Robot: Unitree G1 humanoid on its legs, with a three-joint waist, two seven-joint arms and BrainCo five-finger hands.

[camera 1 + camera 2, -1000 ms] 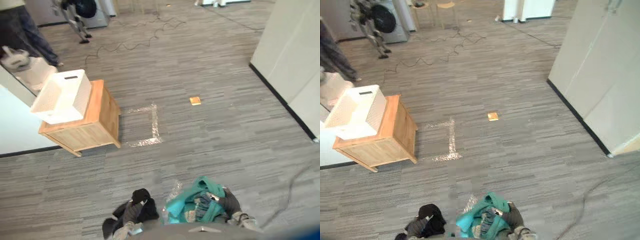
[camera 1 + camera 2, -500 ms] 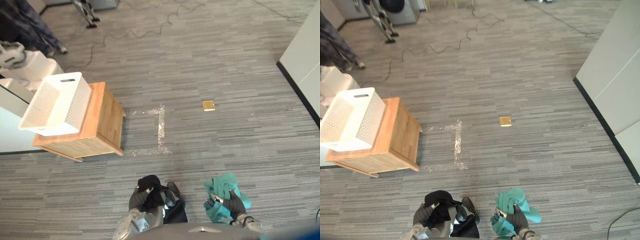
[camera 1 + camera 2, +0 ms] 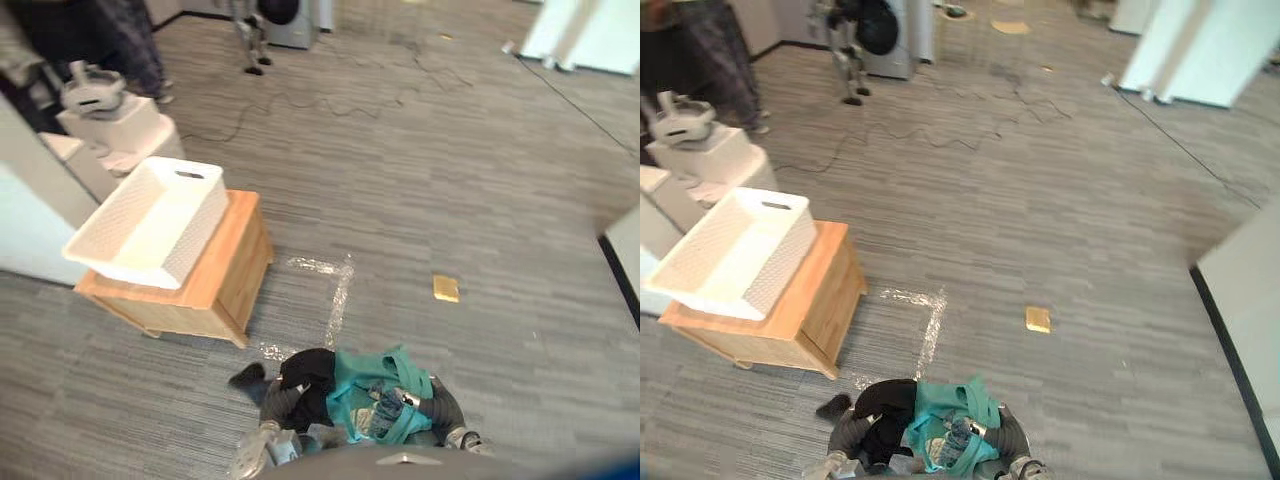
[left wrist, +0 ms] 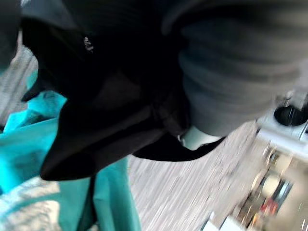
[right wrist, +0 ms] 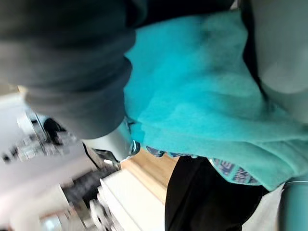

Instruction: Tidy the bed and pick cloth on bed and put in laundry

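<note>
In the left hand (image 4: pixel 236 72), grips a black cloth (image 3: pixel 305 372), with fingers curled under its folds. In the right hand (image 3: pixel 443 408), clasps a teal cloth (image 3: pixel 372 388) between thumb and fingers, with a patterned patch visible among the folds. Holds both bundles together at the near edge of the scene, touching, with the teal to the right and partly over the black. Holds them above grey striped carpet (image 3: pixel 450 180).

Records a white lattice basket (image 3: pixel 192 238) to the left and farther off, resting on a low wooden cabinet (image 3: pixel 225 285), well apart from both cloths. Records an L-shaped strip of silver tape (image 3: pixel 338 300) on the carpet just right of the cabinet, and a small yellow square (image 3: pixel 445 288) farther right.

Notes, at the far left, a white stand (image 3: pixel 115 130) carrying a pale headset (image 3: pixel 90 95), with a person's dark-clad legs (image 3: pixel 125 35) beyond it. Notes a washing machine (image 3: pixel 885 35) at the far side.
</note>
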